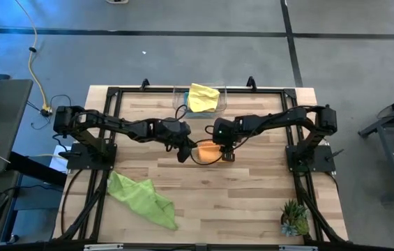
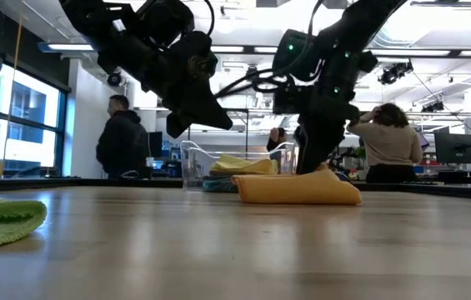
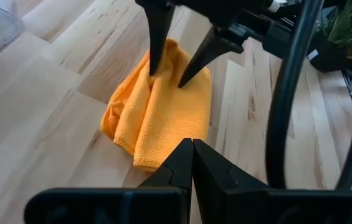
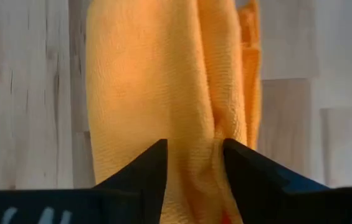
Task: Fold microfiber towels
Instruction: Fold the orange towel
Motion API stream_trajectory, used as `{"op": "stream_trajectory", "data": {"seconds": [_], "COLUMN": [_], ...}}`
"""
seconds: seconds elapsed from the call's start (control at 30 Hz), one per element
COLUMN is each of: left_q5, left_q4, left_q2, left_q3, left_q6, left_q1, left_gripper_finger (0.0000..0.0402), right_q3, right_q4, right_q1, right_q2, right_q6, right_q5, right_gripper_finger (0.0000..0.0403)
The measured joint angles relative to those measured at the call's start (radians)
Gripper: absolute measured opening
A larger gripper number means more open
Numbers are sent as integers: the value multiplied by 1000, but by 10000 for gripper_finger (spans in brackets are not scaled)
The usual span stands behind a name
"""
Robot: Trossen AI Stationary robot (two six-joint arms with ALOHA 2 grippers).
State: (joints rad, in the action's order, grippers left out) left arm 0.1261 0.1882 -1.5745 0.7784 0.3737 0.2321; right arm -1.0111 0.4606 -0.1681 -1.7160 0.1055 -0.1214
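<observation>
A folded orange towel lies flat on the middle of the table. My right gripper stands open over its right part, pointing steeply down. My left gripper is shut and hangs above the table just left of the towel, touching nothing. A yellow towel lies in the clear bin at the far edge, over a teal one. A crumpled lime green towel lies at the near left. My right gripper has both open fingertips down on the top of the orange towel, near its right end. A low ridge of cloth runs between the fingers. They come from above, slanting from the table's right. The towel rests folded on the table.
A small green spiky plant stands at the near right corner. A black frame runs around the tabletop. Bare wood shows near the front edge between the green towel and the plant. People stand in the room beyond the table.
</observation>
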Motion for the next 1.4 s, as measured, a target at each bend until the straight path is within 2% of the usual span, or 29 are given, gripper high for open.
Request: {"op": "stream_trajectory", "data": {"seconds": [0.2, 0.47, 0.73, 1.13, 1.33, 1.4], "left_q5": [-2, -3, -3, -7, -12, -40], "left_q4": [-1, -1, -1, 17, 64, 65], "left_q2": [0, 0, 0, 0, 0, 0], "left_q3": [0, 0, 0, 0, -1, -1], "left_q6": [1, 1, 1, 9, 9, 8], "left_q1": [0, 0, 0, -4, -16, -19], "left_gripper_finger": [0, 0, 0, 0, 0, 1], "right_q3": [0, 0, -3, 69, 126, 136], "right_q4": [-10, -6, -2, -24, -94, -99], "right_q1": [0, -5, -25, -73, -75, -75], "right_q2": [-13, -4, 85, 79, 79, 79], "right_q6": [0, -20, -104, -176, -240, -261], "right_q5": [1, 7, -11, -3, -2, -2], "right_gripper_finger": [101, 8, 3, 1, 0, 0]}}
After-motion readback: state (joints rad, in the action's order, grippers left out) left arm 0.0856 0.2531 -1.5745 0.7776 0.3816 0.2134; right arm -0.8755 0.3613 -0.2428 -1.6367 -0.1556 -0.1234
